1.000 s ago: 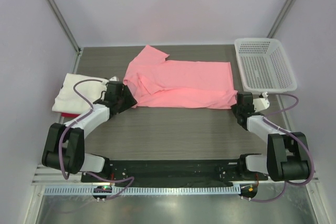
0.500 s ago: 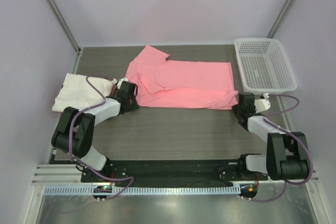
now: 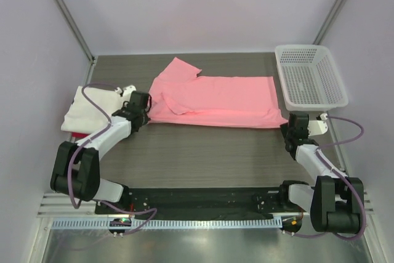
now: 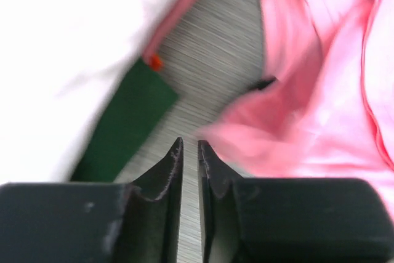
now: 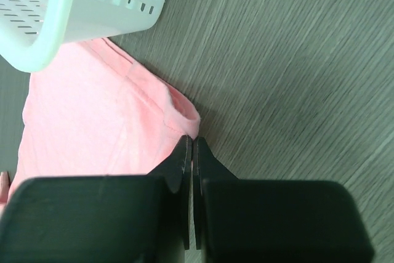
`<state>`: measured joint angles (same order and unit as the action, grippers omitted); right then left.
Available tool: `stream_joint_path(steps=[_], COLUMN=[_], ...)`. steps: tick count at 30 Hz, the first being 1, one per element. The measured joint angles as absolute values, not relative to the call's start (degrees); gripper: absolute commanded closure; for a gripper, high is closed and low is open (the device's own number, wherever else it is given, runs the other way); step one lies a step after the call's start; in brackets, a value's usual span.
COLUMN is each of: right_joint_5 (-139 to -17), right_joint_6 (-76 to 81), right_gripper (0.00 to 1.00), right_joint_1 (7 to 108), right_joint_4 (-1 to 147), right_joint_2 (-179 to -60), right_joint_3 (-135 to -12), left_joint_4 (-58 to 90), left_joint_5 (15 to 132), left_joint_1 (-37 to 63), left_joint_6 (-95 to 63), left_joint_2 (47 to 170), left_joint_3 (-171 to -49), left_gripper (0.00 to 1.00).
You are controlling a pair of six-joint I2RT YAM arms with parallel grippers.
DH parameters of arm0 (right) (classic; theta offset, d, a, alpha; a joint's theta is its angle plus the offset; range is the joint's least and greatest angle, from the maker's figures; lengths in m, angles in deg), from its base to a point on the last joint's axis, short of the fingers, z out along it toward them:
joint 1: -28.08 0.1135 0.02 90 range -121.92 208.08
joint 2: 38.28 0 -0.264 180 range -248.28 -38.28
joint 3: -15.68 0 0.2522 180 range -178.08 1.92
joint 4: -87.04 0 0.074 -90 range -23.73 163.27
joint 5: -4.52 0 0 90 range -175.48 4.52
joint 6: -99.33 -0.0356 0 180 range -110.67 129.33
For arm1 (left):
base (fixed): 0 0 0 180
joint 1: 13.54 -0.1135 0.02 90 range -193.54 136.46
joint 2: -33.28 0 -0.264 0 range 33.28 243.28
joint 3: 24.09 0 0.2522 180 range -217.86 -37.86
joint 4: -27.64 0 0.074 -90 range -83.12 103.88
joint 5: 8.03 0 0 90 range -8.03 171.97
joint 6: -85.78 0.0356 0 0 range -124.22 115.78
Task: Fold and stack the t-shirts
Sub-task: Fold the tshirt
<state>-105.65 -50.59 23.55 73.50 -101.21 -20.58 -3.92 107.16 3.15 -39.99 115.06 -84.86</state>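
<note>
Drawing the salmon-pink t-shirt (image 3: pixel 215 98) flatter and longer across the centre of the top view than a second ago, wrinkles easing out. Keeping right gripper (image 5: pixel 191 143) fingers pressed together, seemingly pinching its lower-right corner. Narrowing left gripper (image 4: pixel 189 146) fingers to a slit at its left edge; cannot tell whether gripping cloth. Getting ready for folding.

Two white-and-black robot arms.
Left arm (image 3: pixel 111 130), right arm (image 3: pixel 314 158): white links, blk joints, purple cables (image 3: pixel 361 130) looping alongside; blk wedge-shaped fingers (image 4: pixel 166 177).
</note>
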Motion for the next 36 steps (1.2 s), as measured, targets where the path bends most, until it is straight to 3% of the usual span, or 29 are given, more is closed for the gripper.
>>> stream_joint_path(steps=[3, 4, 5, 10, 16, 24, 36], right_joint_5=[-106.0, -106.2, -106.3, -106.3, -106.3, -106.3, -105.7], right_joint_6=[-50.6, -50.6, -50.6, -50.6, -50.6, -50.6, -50.6], right_gripper=[0.99, 0.99, 0.99, 0.99, 0.99, 0.99, 0.99], right_joint_1=[23.3, 23.1, 23.0, 22.9, 22.9, 22.9, 22.9], right_joint_4=[72.7, 72.5, 72.3, 71.4, 71.1, 71.1, 72.0], right_joint_2=[-100.7, -100.7, -100.7, -100.8, -100.8, -100.8, -101.1], right_joint_3=[-20.5, -20.4, -20.3, -19.6, -19.0, -19.0, -18.6], left_joint_4=[-5.5, -6.0, -6.6, -7.6, -4.4, 7.0, 26.0], left_joint_5=[109.4, 110.0, 110.3, 109.3, 98.5, 90.7, 99.7], left_joint_1=[1.1, 0.1, -0.7, -1.9, 0.6, 9.0, 17.2], left_joint_6=[-40.2, -40.6, -40.9, -42.9, -47.8, -63.4, -76.3], left_joint_2=[112.7, 112.5, 112.5, 110.6, 98.4, 87.1, 94.8], left_joint_3=[-84.8, -84.8, -84.7, -82.6, -75.4, -61.4, -54.6], left_gripper=[0.61, 0.49, 0.46, 0.42, 0.36, 0.41, 0.43])
